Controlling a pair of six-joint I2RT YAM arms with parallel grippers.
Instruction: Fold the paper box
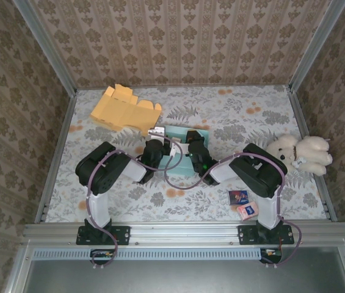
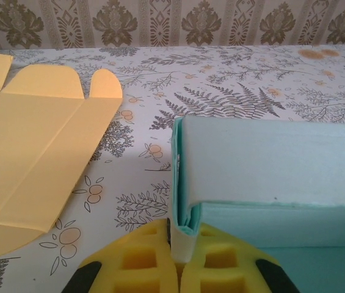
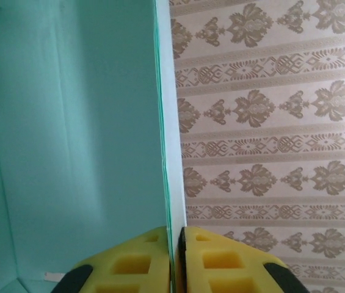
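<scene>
Top external view: the teal paper box [image 1: 182,162] sits in the middle of the surface [image 1: 239,119], between both arms. Left wrist view: the left fingers [image 2: 160,259] are closed tight on a folded wall of the box. A flat yellow card [image 2: 32,152] lies beside it. Right wrist view: the right fingers [image 3: 157,259] pinch another thin wall.

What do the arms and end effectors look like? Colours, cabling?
The left arm and right arm are bulky black links with white-grey segments, each trailed by a looping purple cable. The left end effector and right end effector have yellow fingers with square waffle recesses and black patches.
</scene>
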